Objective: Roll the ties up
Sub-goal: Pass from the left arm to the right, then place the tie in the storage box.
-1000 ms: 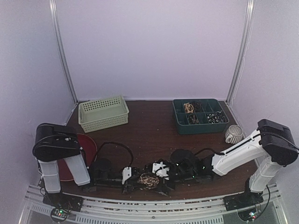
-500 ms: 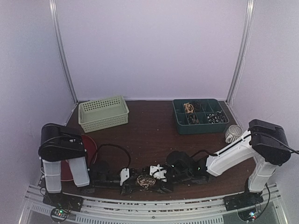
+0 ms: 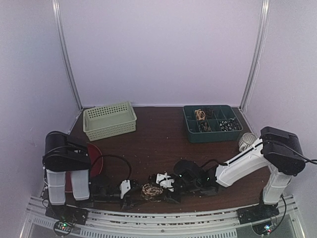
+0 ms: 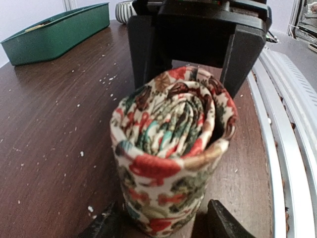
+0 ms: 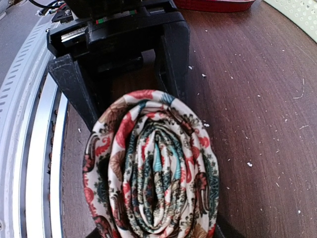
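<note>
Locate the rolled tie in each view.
Top external: rolled tie, bottom centre.
Left wrist: rolled tie, centre, filling the frame.
Right wrist: rolled tie, lower centre.
Shared landmark: metal rail, bottom in top external, right in left wrist, left in right wrist.

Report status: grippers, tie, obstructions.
Left gripper and right gripper straddle rolled tie, grip unclear. Tie stands on end by near table edge. Nothing in the way.
</note>
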Action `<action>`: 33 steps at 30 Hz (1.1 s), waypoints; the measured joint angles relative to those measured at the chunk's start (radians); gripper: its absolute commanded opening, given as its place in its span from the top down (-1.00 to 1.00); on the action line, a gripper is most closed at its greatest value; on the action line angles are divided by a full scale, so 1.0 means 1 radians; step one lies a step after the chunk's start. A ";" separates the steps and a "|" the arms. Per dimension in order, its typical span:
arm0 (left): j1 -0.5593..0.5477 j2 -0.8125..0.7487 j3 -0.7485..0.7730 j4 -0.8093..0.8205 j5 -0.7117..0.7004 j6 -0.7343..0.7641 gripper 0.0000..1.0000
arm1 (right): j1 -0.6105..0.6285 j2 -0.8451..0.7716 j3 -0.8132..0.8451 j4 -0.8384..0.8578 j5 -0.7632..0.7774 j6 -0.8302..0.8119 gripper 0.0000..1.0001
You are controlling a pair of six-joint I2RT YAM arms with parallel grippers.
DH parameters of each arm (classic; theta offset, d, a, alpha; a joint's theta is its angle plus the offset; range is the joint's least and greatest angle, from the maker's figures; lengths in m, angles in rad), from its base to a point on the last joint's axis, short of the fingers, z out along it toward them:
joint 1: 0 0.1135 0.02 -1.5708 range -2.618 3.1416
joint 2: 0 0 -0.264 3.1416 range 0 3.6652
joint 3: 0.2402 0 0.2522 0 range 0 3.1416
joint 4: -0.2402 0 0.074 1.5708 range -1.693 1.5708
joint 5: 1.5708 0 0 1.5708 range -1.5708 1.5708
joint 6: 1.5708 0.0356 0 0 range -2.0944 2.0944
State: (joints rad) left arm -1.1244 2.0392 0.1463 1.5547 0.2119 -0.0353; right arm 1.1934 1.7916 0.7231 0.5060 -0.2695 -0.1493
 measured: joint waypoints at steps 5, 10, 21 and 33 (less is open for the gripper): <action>0.000 -0.071 -0.050 -0.008 -0.051 -0.039 -0.96 | 0.000 -0.001 0.019 -0.034 0.046 0.045 0.16; 0.000 -0.176 -0.041 -0.037 -0.093 -0.080 -0.96 | 0.000 -0.022 0.024 -0.079 0.157 0.106 0.12; 0.000 -0.320 0.037 -0.283 -0.155 -0.109 -0.77 | -0.003 -0.044 0.049 -0.206 0.286 0.217 0.07; 0.006 -0.459 0.037 -0.438 -0.265 -0.121 -0.97 | -0.003 -0.041 0.058 -0.225 0.334 0.272 0.26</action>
State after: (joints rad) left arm -1.1179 1.5803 0.1837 1.1168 -0.0532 -0.1558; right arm 1.1908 1.7504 0.7811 0.2810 0.0647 0.1226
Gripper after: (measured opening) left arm 0.963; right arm 0.376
